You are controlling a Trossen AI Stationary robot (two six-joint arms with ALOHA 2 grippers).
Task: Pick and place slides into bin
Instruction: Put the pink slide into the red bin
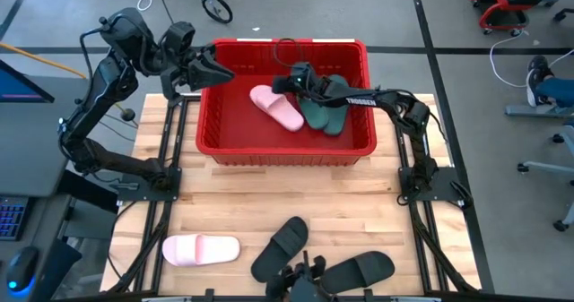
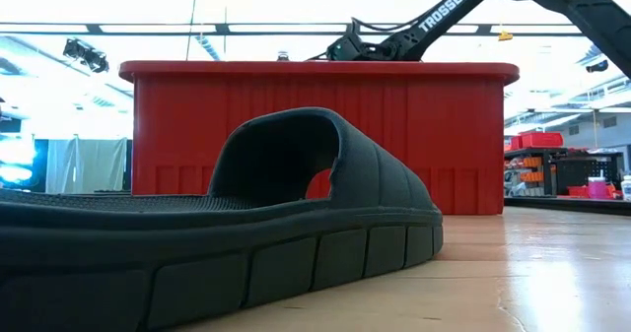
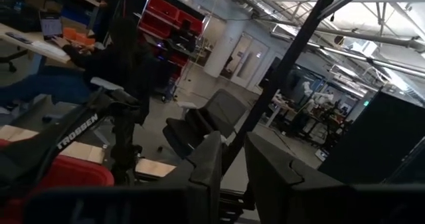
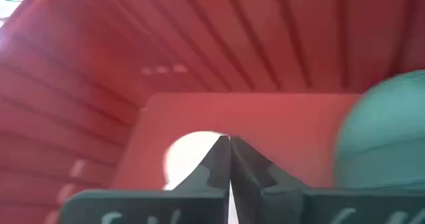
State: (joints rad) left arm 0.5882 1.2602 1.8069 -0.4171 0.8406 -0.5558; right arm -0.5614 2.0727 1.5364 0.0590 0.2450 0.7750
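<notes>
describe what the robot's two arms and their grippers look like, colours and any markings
Both arms are dark, nearly black, built of jointed tubular links on black frame mounts. The right arm's forearm carries white TROSSEN lettering. The left gripper and right gripper each end in two dark, tapered fingers; the right pair's inner edges are notched.

From table height, the big red slotted plastic crate [image 2: 325,140] walls off everything inside it. The near black foam sandal [image 2: 217,224] runs off the frame's left and bottom edges.

"TROSSEN" in white on the right arm [image 1: 360,97], same word in low and left wrist views
</notes>
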